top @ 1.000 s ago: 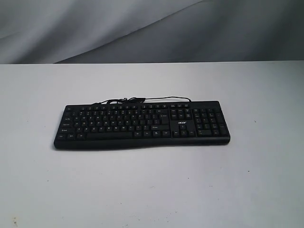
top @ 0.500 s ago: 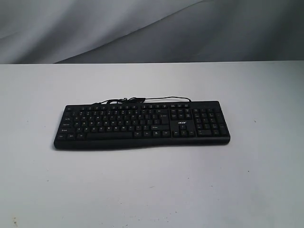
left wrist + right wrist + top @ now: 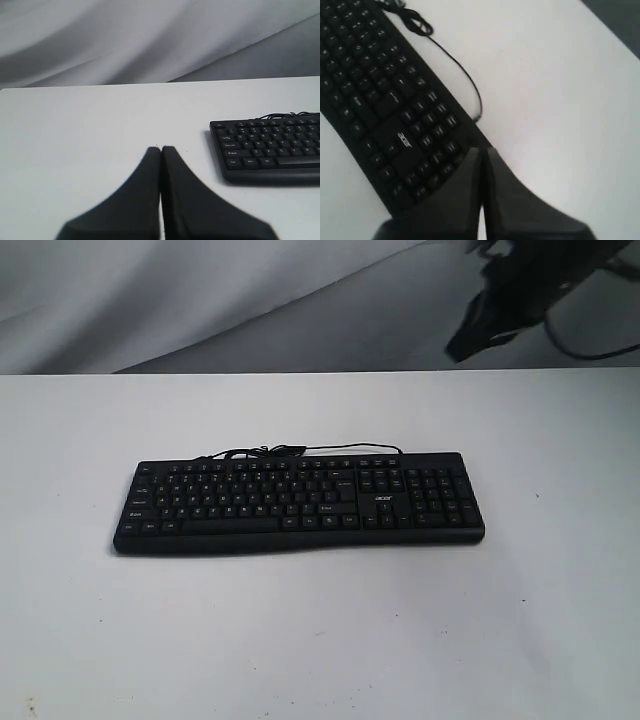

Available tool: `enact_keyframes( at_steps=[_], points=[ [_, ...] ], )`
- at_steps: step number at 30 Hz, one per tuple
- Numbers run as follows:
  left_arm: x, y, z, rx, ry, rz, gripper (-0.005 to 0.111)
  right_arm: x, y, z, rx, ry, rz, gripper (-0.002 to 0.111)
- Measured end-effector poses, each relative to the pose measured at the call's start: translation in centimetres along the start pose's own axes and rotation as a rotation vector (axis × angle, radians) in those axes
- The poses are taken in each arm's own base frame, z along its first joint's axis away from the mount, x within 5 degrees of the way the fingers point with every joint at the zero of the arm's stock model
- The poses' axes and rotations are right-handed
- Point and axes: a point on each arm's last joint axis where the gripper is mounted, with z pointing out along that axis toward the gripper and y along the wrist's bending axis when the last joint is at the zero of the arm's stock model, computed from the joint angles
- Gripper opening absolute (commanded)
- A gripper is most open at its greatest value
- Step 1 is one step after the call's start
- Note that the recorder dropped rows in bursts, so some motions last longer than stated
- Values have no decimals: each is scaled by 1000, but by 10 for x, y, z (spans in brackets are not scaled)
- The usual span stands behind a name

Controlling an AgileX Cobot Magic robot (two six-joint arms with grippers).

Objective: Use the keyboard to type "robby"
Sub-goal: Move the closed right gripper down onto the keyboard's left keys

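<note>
The black keyboard [image 3: 298, 502] lies flat in the middle of the white table, its thin cable [image 3: 300, 451] coiled behind it. My right gripper [image 3: 480, 325] hangs high at the upper right of the exterior view, blurred, well above and behind the number pad. In the right wrist view this gripper [image 3: 482, 150] is shut and empty, over the keyboard's [image 3: 385, 100] number pad corner. My left gripper [image 3: 161, 148] is shut and empty, well above bare table off the keyboard's [image 3: 267, 150] left end; the exterior view does not show it.
The white table [image 3: 320, 640] stretches wide on all sides of the keyboard. A grey draped backdrop [image 3: 200, 300] rises behind the table's far edge. The cable [image 3: 460, 70] runs over the table behind the main keys.
The right arm has come into the exterior view at the upper right, where nothing showed before. The keyboard has not moved.
</note>
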Motion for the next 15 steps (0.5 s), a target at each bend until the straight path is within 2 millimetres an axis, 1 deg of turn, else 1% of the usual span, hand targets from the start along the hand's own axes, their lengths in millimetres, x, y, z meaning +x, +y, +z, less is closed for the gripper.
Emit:
enact_keyframes(
  at_steps=[1, 2, 4, 5, 7, 10, 11, 13, 14, 15],
  points=[
    [0, 0, 0, 0, 0, 0, 1, -8, 8, 17, -11, -1, -37, 0],
    [0, 0, 0, 0, 0, 0, 1, -15, 16, 30, -18, -5, -68, 0],
    [0, 0, 0, 0, 0, 0, 1, -33, 39, 58, -37, -15, -158, 0],
    [0, 0, 0, 0, 0, 0, 1, -39, 50, 69, -50, -16, -195, 0],
    [0, 0, 0, 0, 0, 0, 1, -57, 78, 90, -85, -13, -285, 0],
    [0, 0, 0, 0, 0, 0, 1, -82, 116, 110, -115, -29, -391, 0],
    [0, 0, 0, 0, 0, 0, 1, -97, 132, 116, -123, -53, -436, 0],
    [0, 0, 0, 0, 0, 0, 1, -112, 151, 126, -143, -73, -485, 0],
    [0, 0, 0, 0, 0, 0, 1, -115, 156, 130, -153, -73, -498, 0],
    [0, 0, 0, 0, 0, 0, 1, -117, 164, 140, -170, -66, -509, 0]
  ],
)
